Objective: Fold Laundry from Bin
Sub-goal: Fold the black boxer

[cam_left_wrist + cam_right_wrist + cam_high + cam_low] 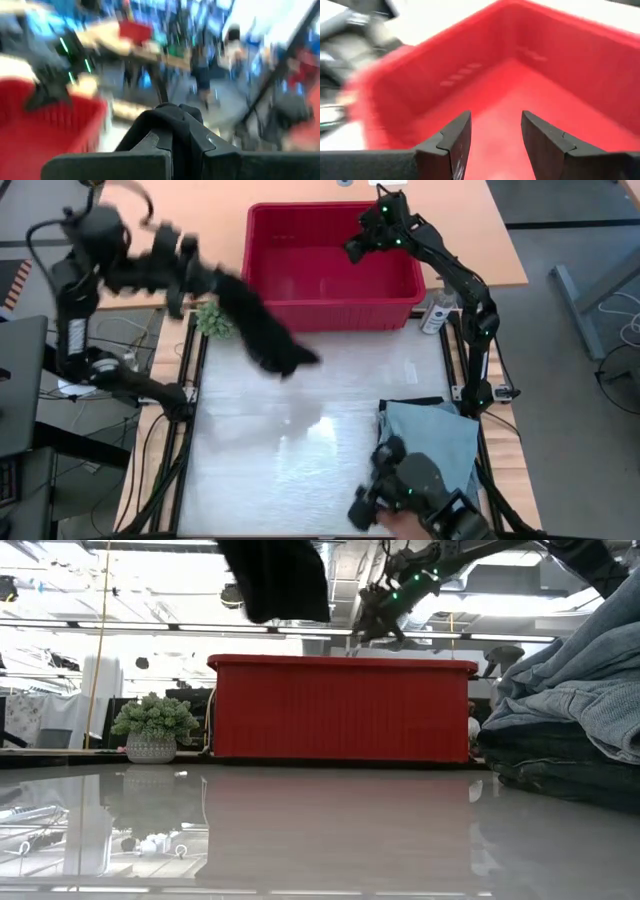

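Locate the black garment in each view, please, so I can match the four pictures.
High view: black garment hangs from the left gripper, off the red bin's left corner.
Low view: top edge, above the bin.
Left wrist view: pinched between the fingers.
Right wrist view: not in it.
Shared landmark: the bin.

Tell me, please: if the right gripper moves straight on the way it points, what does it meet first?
Most likely the bare floor of the bin. The right gripper, open and holding nothing, points down into it, and nothing shows between. Depth is unclear.
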